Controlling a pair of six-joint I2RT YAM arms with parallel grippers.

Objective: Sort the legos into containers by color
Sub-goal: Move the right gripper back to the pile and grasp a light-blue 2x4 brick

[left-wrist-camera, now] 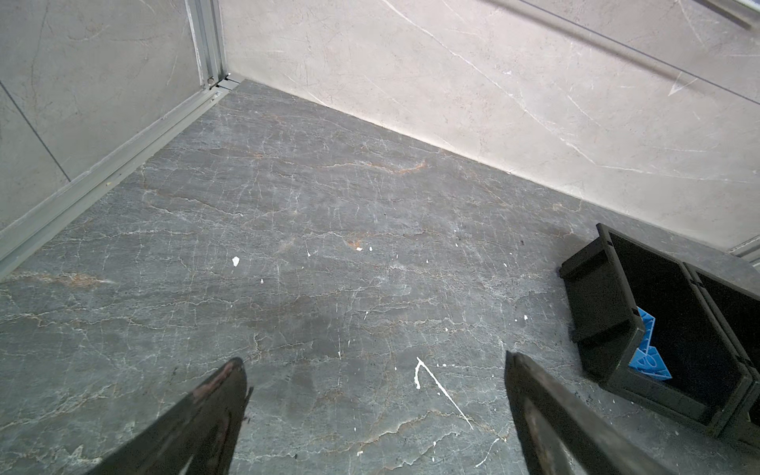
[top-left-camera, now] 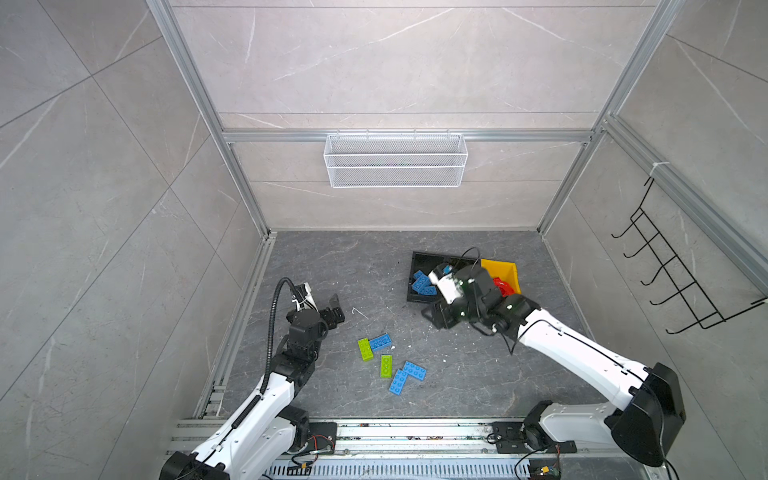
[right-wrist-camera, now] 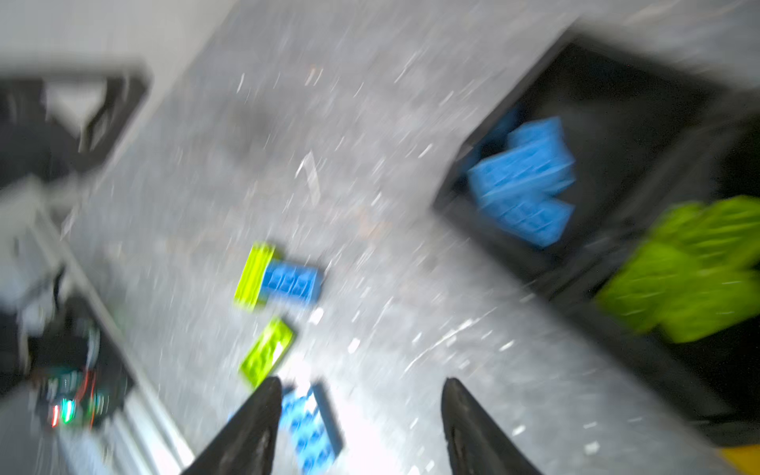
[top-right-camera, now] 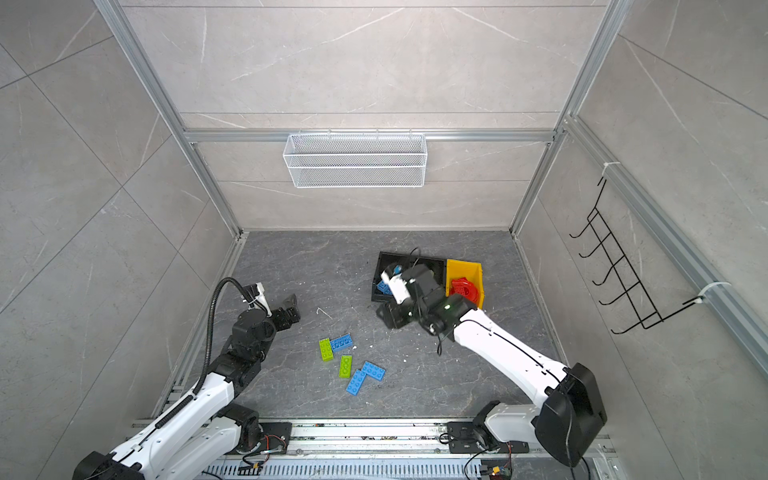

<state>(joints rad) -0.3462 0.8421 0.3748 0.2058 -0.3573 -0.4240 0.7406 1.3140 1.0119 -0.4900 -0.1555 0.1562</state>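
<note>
Loose blue bricks (top-left-camera: 414, 370), green bricks (top-left-camera: 386, 366) on counter (top-left-camera: 478, 374): likely light, rigid, slick; pinch across long sides; left jaws wide, right jaws apart, both empty.

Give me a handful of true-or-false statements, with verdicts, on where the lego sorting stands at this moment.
1. Five bricks lie loose on the table: three loose blue bricks and two loose green bricks. True.
2. The yellow bin holds blue bricks. False: it holds red pieces.
3. The left gripper is open and empty. True.
4. The right gripper clamps a green brick. False: its jaws stand apart with nothing between them.
5. The black bin contains sorted blue bricks. True.
</note>
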